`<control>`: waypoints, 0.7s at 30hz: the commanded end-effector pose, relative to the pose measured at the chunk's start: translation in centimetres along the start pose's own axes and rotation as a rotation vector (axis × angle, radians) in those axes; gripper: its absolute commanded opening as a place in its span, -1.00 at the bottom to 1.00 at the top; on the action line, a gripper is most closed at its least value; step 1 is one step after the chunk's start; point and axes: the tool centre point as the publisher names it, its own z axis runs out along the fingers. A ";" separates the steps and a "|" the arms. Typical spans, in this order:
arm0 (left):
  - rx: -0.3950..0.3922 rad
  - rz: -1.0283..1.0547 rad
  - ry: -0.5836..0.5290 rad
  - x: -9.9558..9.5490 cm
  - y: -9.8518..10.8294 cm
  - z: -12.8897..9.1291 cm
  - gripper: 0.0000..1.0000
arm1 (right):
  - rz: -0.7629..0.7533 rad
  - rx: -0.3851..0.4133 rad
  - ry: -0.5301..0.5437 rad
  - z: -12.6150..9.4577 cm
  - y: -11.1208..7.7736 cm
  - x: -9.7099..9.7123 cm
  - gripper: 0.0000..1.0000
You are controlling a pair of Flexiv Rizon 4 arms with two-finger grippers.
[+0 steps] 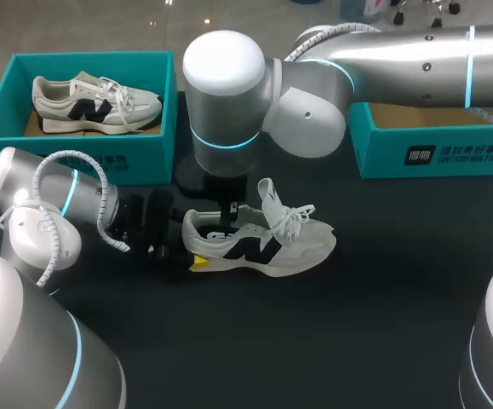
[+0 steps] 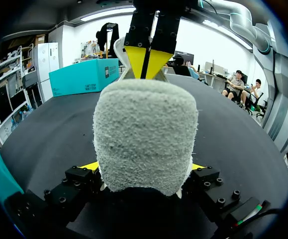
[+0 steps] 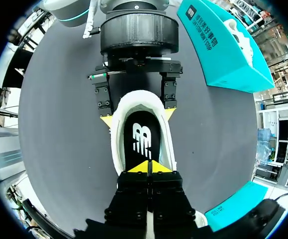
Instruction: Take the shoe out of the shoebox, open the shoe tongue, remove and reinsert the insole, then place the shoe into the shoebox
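A cream sneaker with a dark side logo lies on the black table, its tongue and laces pulled up. My left gripper holds its heel, one yellow finger against each side. My right gripper comes straight down into the shoe's opening. Its yellow tips are shut together just over the black insole, which lies flat inside. In the right wrist view my left gripper clasps the heel ahead of my right gripper. In the left wrist view my right gripper points down behind the heel.
A teal shoebox at the back left holds a second matching sneaker. Another teal box stands at the back right, under my right arm. Bare black table lies in front of the shoe.
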 end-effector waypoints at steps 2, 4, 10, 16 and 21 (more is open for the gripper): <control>0.000 0.001 -0.002 0.1 0.3 0.1 -1.00 | -0.004 0.003 0.007 1.5 0.3 -0.1 -1.00; 0.000 0.001 -0.002 0.1 0.3 0.1 -1.00 | -0.006 0.006 0.012 2.1 0.2 -0.3 -1.00; 0.000 0.001 -0.002 0.1 0.3 0.1 -1.00 | -0.004 0.032 0.042 3.2 -0.1 -0.2 -1.00; 0.000 0.001 -0.002 0.1 0.3 0.1 -1.00 | 0.014 0.057 0.051 3.2 -1.4 0.0 -1.00; 0.000 0.001 -0.002 0.1 0.3 0.1 -1.00 | 0.010 0.075 0.058 2.8 -1.9 0.7 -1.00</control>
